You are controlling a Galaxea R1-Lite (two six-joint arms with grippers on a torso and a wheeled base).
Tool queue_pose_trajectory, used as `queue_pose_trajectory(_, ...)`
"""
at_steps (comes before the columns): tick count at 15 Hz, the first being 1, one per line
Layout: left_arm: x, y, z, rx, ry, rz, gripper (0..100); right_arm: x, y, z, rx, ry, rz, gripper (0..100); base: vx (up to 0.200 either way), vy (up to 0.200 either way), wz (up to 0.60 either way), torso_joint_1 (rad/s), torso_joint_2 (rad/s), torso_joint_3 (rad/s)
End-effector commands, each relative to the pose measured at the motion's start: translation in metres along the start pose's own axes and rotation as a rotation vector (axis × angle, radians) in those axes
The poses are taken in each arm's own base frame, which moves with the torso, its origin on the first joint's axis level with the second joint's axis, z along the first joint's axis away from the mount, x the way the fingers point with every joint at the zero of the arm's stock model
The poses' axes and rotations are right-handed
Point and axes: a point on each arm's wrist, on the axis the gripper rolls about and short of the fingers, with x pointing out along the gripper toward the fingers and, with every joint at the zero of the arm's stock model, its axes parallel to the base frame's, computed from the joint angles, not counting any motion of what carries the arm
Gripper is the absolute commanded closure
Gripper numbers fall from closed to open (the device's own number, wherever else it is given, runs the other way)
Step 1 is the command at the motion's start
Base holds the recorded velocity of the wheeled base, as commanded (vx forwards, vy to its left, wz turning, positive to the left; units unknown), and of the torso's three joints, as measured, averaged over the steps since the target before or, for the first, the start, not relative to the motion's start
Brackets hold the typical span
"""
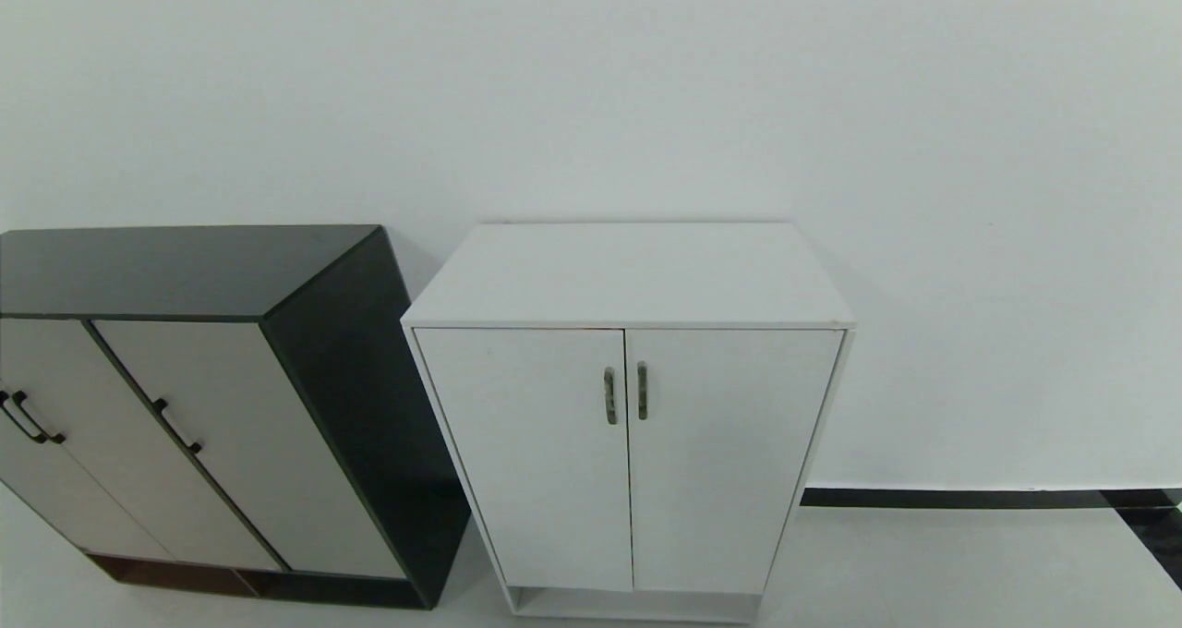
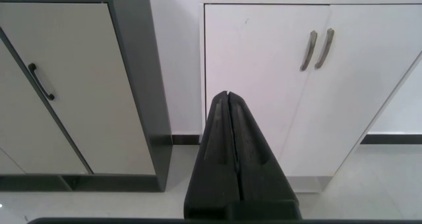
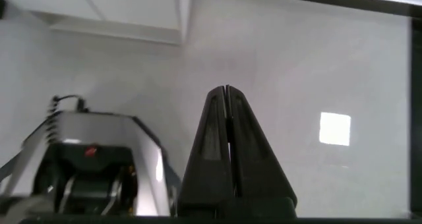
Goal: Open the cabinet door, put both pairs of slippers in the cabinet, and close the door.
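Note:
A white two-door cabinet point(image 1: 628, 443) stands against the wall in the middle of the head view, both doors closed, with two grey vertical handles point(image 1: 625, 393) side by side at the centre seam. The left wrist view shows the same cabinet point(image 2: 310, 85) and its handles point(image 2: 317, 49) ahead of my left gripper point(image 2: 228, 95), which is shut and empty, some way short of the doors. My right gripper point(image 3: 226, 90) is shut with nothing in it, over bare pale floor point(image 3: 297, 72).
A black cabinet point(image 1: 212, 406) with grey doors and black handles stands just left of the white one, angled. A dark baseboard strip point(image 1: 970, 498) runs along the wall to the right. Open pale floor lies in front of and right of the white cabinet.

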Motion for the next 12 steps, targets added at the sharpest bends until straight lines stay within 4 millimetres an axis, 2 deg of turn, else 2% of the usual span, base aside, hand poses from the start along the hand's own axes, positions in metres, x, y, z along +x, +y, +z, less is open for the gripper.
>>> queue_pose_trajectory(1, 0.0, 0.0, 0.0, 0.0, 0.001, 0.001, 100, -0.01, -0.002, -0.004, 0.014, -0.066, 0.033, 100, 0.0, 0.0, 0.0, 0.0, 0.0, 0.0)
queue_pose_trajectory(5, 0.0, 0.0, 0.0, 0.0, 0.001, 0.001, 100, -0.017, 0.0, -0.013, 0.011, -0.069, 0.196, 100, 0.0, 0.0, 0.0, 0.0, 0.0, 0.0)
queue_pose_trajectory(12, 0.0, 0.0, 0.0, -0.002, 0.001, 0.001, 100, -0.019, 0.0, -0.021, -0.005, -0.018, 0.234, 100, 0.0, 0.0, 0.0, 0.0, 0.0, 0.0)
